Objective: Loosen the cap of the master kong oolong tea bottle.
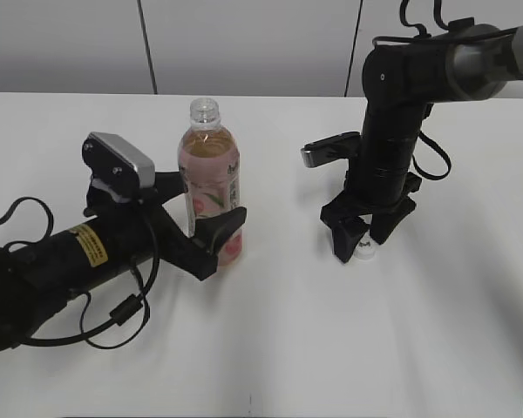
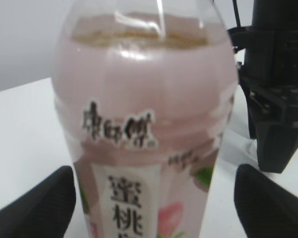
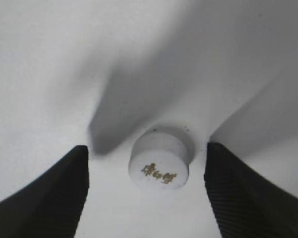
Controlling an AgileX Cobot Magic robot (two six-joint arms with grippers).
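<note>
The master kong oolong tea bottle stands upright on the white table, its threaded neck bare. It fills the left wrist view, pink label with peaches and Chinese writing. My left gripper is open, one finger on each side of the lower bottle; a gap shows at the right finger. The cap lies on the table at the right, logo up. In the right wrist view the cap lies between the fingers of my right gripper, which is open and apart from it on both sides.
The white table runs to a grey panelled wall at the back. The right arm's black body stands just right of the bottle in the left wrist view. Cables trail beside the left arm at the front left.
</note>
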